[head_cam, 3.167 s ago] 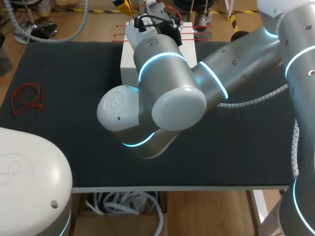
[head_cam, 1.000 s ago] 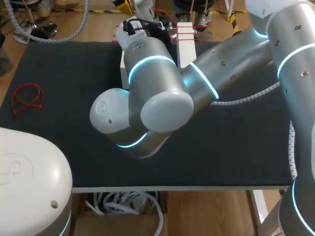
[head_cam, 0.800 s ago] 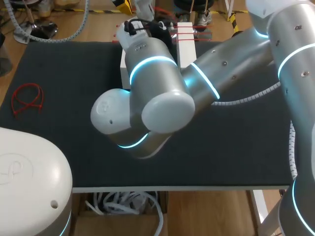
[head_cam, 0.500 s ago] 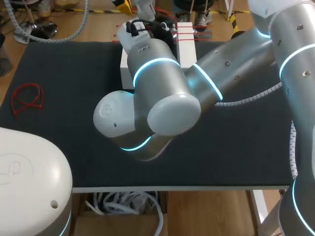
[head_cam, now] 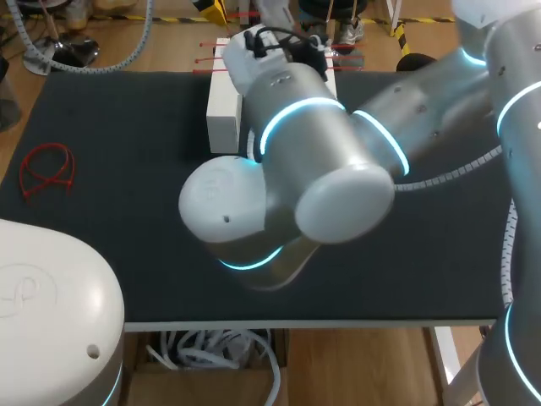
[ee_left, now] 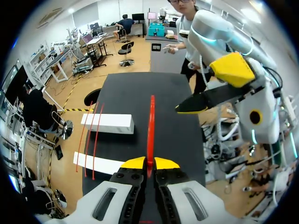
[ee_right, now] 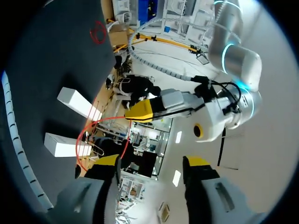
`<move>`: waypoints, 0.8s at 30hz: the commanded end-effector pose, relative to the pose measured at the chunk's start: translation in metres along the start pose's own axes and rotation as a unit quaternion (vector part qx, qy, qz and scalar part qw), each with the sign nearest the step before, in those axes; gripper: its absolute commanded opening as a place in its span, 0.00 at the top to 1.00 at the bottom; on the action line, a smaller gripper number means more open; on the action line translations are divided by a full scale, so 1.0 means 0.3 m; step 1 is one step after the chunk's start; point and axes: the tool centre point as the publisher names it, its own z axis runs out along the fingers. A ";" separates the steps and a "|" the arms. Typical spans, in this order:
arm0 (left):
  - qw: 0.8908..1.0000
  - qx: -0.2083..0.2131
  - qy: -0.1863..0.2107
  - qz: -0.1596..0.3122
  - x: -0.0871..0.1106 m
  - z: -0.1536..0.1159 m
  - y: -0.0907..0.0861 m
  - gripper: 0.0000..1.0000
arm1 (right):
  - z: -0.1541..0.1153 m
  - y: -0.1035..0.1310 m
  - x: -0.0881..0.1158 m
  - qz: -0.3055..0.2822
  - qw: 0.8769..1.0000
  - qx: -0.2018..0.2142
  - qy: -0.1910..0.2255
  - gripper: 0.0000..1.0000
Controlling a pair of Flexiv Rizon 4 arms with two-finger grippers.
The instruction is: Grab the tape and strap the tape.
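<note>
In the left wrist view my left gripper is shut on a red strap that runs straight out ahead of it over the black table. Two white boxes lie beside it with thin red straps across them. My right gripper's yellow-tipped fingers hang ahead, apart from the strap. In the right wrist view my right gripper is open with nothing between its fingers. The left gripper's yellow fingertips face it, and the red strap curves away from them. From overhead my left gripper's yellow fingertip shows at the top edge.
One white box shows beside my right arm near the table's far edge, with red straps sticking out past it. A bundle of red loops lies at the table's left edge. The black mat stretches between them.
My right arm has swung to the right and nearer the front, uncovering more of the left white box. The red loops have stayed put.
</note>
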 end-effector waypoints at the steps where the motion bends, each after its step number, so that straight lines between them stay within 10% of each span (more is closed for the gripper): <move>1: 1.000 -0.001 0.000 0.000 -0.001 -0.001 0.000 1.00 | -0.033 -0.047 -0.037 0.012 0.999 -0.035 0.018 0.04; 24: 1.000 -0.001 0.000 0.000 -0.001 -0.001 0.000 1.00 | -0.094 -0.100 -0.059 0.018 0.996 -0.084 0.015 0.00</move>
